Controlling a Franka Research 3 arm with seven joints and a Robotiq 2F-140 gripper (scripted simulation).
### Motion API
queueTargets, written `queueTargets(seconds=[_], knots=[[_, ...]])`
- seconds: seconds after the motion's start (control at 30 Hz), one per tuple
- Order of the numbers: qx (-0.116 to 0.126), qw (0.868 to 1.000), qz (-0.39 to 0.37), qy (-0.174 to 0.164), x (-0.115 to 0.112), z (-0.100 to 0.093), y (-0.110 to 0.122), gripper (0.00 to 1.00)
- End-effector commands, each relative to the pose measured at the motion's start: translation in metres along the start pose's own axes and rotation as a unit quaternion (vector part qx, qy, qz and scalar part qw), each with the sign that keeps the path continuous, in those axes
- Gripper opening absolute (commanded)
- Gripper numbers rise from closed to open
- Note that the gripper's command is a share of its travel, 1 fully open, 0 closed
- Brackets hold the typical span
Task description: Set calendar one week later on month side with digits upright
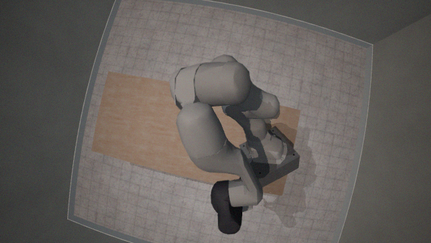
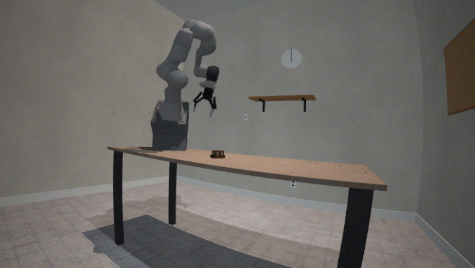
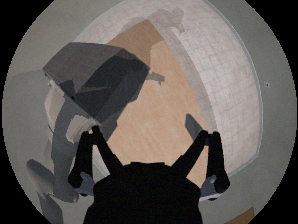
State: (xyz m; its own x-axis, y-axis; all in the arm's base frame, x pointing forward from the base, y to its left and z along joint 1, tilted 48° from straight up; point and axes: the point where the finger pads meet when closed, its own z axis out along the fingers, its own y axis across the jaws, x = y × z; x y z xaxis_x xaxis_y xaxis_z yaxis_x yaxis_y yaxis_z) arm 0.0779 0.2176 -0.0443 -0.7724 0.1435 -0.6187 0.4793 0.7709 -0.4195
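Top view: grey multi-joint robot arm [image 1: 199, 130] covers part of the light wooden rectangular table top [image 1: 137, 124]; its grey box pedestal [image 1: 292, 163] sits at the table's right end. The calendar and gripper are hidden under the arm here, can't place them. Exterior view: black two-finger gripper [image 2: 205, 105] hangs high above the table, fingers spread wide, nothing between them. The small dark brown calendar tray with two cubes [image 2: 217, 154] sits flat on the table top, roughly mid-length, about midway across its width, well apart from the gripper and far below it, slightly to the gripper's right in this view. Digits on the cubes are too small to read. Pedestal stands on the far left end of the table. Behind: round white wall clock [image 2: 291, 58], wooden wall shelf on black brackets [image 2: 282, 97]. Wrist view: both black fingers splayed fully open to either side, gap shows only bare wood and tiled floor [image 3: 213, 50]; dark pedestal at upper left. Calendar not visible in this view.
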Motion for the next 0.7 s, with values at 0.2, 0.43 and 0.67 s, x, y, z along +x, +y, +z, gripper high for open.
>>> queueTargets(seconds=[0.2, 0.43, 0.67], knots=[[0.0, 1.0, 0.0, 0.0, 0.0, 0.0, 0.0, 1.0], [0.0, 1.0, 0.0, 0.0, 0.0, 0.0, 0.0, 1.0], [-0.005, 1.0, 0.017, 0.001, -0.014, -0.002, 0.007, 1.0]])
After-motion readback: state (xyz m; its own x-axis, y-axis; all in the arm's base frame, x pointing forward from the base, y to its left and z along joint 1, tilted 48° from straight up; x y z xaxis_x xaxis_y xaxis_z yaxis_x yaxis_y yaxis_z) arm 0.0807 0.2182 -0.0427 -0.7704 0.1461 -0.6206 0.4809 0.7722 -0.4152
